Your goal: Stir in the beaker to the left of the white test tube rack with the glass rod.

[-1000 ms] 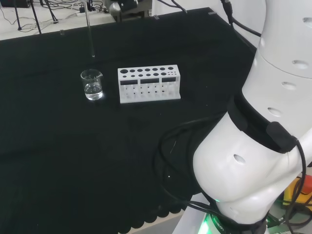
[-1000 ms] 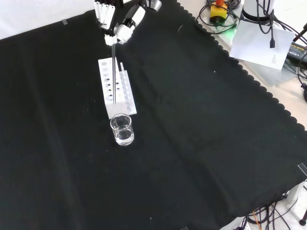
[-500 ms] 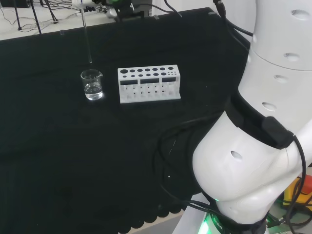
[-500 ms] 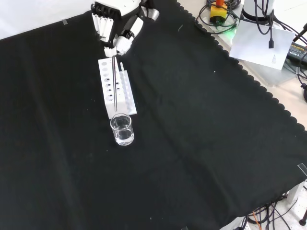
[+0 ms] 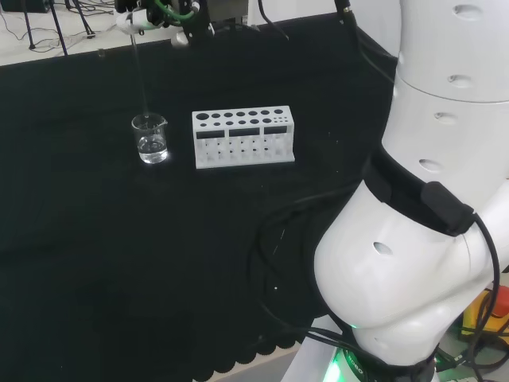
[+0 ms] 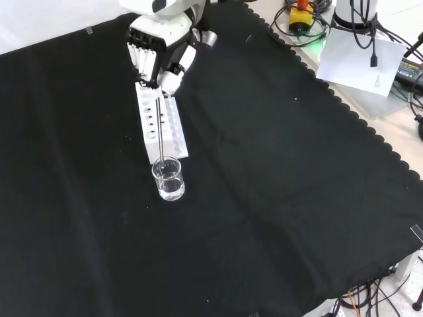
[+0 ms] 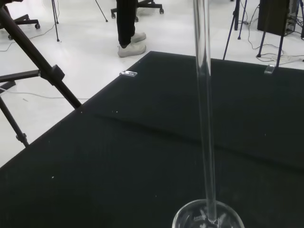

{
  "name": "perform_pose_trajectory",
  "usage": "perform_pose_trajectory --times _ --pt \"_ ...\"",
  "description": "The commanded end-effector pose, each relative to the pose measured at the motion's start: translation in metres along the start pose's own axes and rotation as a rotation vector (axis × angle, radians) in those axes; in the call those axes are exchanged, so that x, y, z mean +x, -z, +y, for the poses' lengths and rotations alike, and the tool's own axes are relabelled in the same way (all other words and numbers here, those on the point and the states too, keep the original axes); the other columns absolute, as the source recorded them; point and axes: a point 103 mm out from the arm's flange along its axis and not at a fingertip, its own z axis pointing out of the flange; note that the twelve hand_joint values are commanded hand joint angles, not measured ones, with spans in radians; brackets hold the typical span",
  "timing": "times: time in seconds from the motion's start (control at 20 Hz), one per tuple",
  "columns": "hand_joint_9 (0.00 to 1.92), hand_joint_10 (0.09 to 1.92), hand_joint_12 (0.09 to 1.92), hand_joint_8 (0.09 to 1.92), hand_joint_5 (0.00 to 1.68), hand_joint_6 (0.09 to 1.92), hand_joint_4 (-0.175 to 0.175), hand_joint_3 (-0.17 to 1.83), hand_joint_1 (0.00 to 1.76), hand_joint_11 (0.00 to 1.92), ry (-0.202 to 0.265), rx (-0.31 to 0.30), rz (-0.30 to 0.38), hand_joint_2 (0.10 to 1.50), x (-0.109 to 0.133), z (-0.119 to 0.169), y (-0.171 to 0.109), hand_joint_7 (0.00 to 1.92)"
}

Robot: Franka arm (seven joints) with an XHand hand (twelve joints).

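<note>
Head view: the beaker (image 5: pixel 150 138) stood on the black cloth (image 5: pixel 95 263) just to the left of the white test tube rack (image 5: pixel 243 137), holding a shallow layer of clear liquid; the glass rod (image 5: pixel 139 72) hung nearly upright above it, its lower end at or just inside the rim; whether the tip had reached the liquid could not be told; the rack's holes appeared empty.

Front view: the hand (image 6: pixel 158 46) came in from the top, above the far end of the rack (image 6: pixel 160 128); its fingers were curled about the rod's upper end, pinching it; the rod (image 6: pixel 159 129) ran down across the rack to the mouth of the beaker (image 6: pixel 168 179), which stood in front of the rack's near end.

Wrist view: the rod (image 7: pixel 205 114) descended as a clear, straight shaft into the round beaker mouth (image 7: pixel 208 219).

Handling, as judged: the rod was likely light, stiff, smooth and brittle; it was best held near its top, as here, so that the lower length stayed free to sweep; the beaker, thin-walled and unsecured, could probably be tipped or knocked by a sideways push against its wall.
</note>
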Motion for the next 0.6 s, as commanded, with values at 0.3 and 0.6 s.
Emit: perform_pose_trajectory --times 0.3,0.6 --pt "1.56 0.93 0.67 1.17 1.06 0.57 -0.175 -0.01 1.29 1.63 -0.002 0.049 0.000 1.09 0.000 0.002 -0.048 1.08" --pt "1.56 0.93 0.67 1.17 1.06 0.57 -0.175 -0.01 1.29 1.63 -0.012 0.076 0.010 1.09 0.001 0.005 -0.065 1.08"
